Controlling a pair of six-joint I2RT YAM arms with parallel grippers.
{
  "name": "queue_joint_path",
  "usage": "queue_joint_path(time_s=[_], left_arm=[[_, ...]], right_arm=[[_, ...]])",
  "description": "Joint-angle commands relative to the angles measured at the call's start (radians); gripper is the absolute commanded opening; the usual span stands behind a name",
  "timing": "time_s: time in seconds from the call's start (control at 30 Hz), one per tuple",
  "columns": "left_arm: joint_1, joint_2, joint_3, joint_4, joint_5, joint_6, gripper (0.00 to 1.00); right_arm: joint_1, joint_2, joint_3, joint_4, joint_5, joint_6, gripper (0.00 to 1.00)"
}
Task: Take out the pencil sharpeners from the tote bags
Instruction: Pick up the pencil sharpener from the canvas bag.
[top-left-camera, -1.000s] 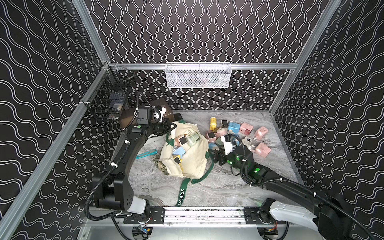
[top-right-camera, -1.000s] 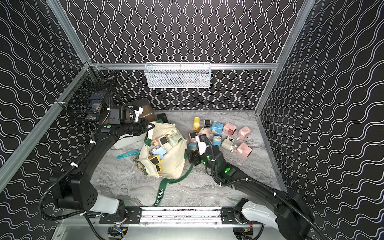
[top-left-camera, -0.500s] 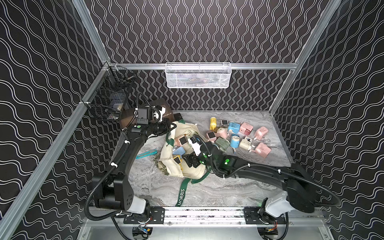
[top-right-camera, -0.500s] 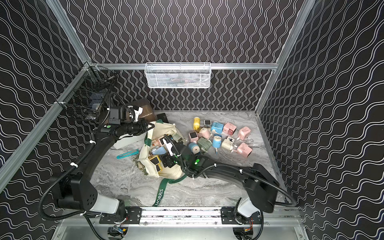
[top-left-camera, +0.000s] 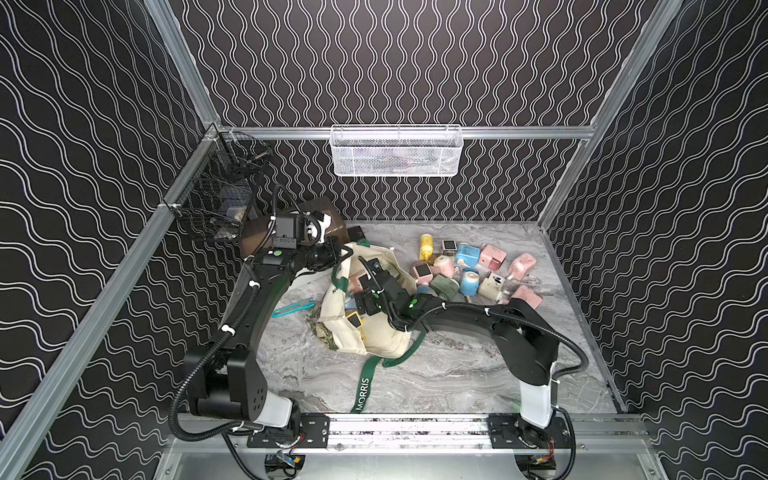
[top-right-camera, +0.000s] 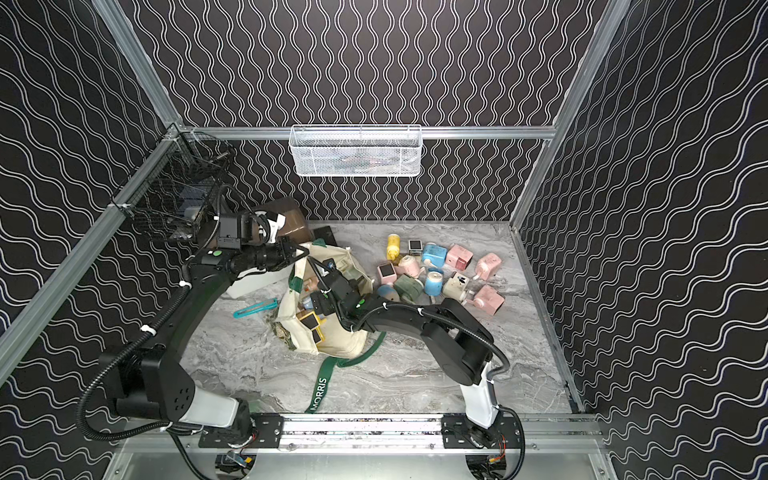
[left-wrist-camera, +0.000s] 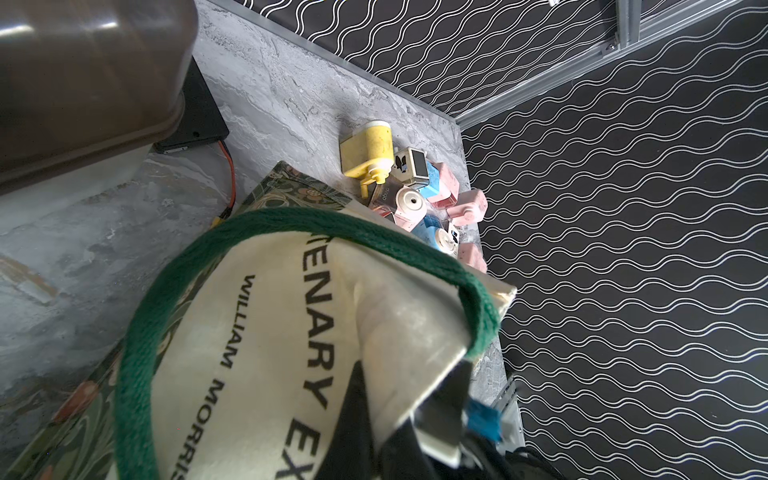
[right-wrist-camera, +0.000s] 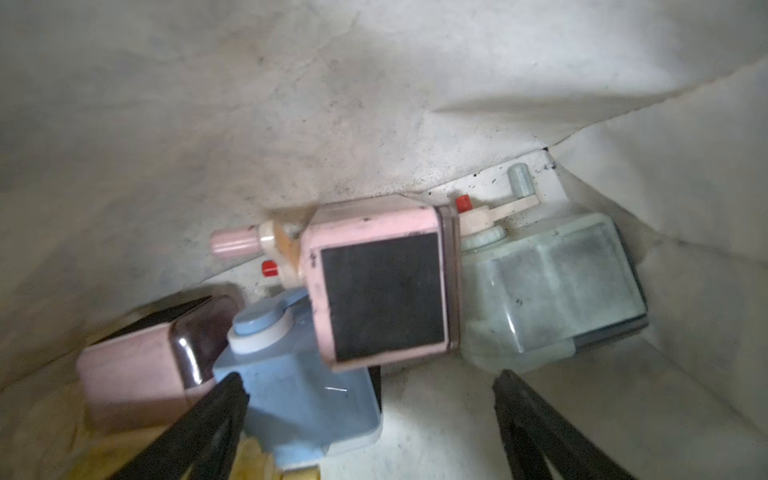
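The cream tote bag (top-left-camera: 376, 332) (top-right-camera: 332, 338) lies in the middle of the table with its mouth held up. My left gripper (top-left-camera: 343, 251) (left-wrist-camera: 409, 370) is shut on the bag's rim beside the green strap (left-wrist-camera: 291, 220). My right gripper (top-left-camera: 359, 297) (right-wrist-camera: 369, 380) is inside the bag, open, with nothing between its fingers. Just ahead of it lie a pink pencil sharpener with a dark square face (right-wrist-camera: 382, 291), a blue one (right-wrist-camera: 299, 374), a pale green one (right-wrist-camera: 540, 291) and another pink one (right-wrist-camera: 137, 374). Several more sharpeners (top-left-camera: 469, 270) (top-right-camera: 432, 270) lie on the table to the right of the bag.
A teal strip tool (top-left-camera: 293, 308) lies left of the bag. A white box with a brown lid (top-left-camera: 320, 216) stands behind my left gripper. A white mesh basket (top-left-camera: 395, 151) hangs on the back wall, a black wire basket (top-left-camera: 220, 203) on the left rail. A green MORRIS strap (top-left-camera: 361, 390) trails toward the front.
My right arm has swung left from the pile of sharpeners into the bag's mouth, and its jaws have spread wider. The left gripper has kept its hold on the rim.
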Motion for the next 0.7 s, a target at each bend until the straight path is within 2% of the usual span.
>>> queue_joint_path(time_s=[0.0,0.13,0.23,0.47,0.67], left_arm=[[0.002,-0.003,0.010,0.070,0.041,0.010,0.00],[0.002,-0.005,0.012,0.071,0.043,0.008,0.00],[0.002,-0.003,0.013,0.073,0.045,0.006,0.00],[0.002,-0.002,0.010,0.075,0.044,0.004,0.00],[0.002,0.004,0.012,0.071,0.041,0.006,0.00]], right_arm=[[-0.029,0.058,0.040,0.028,-0.024,0.022,0.94],[-0.053,0.119,0.089,0.036,-0.037,-0.004,0.91],[-0.072,0.143,0.104,0.065,-0.098,-0.019,0.87],[-0.080,0.168,0.116,0.106,-0.215,-0.044,0.67],[-0.073,0.122,0.076,0.116,-0.262,-0.048,0.53]])
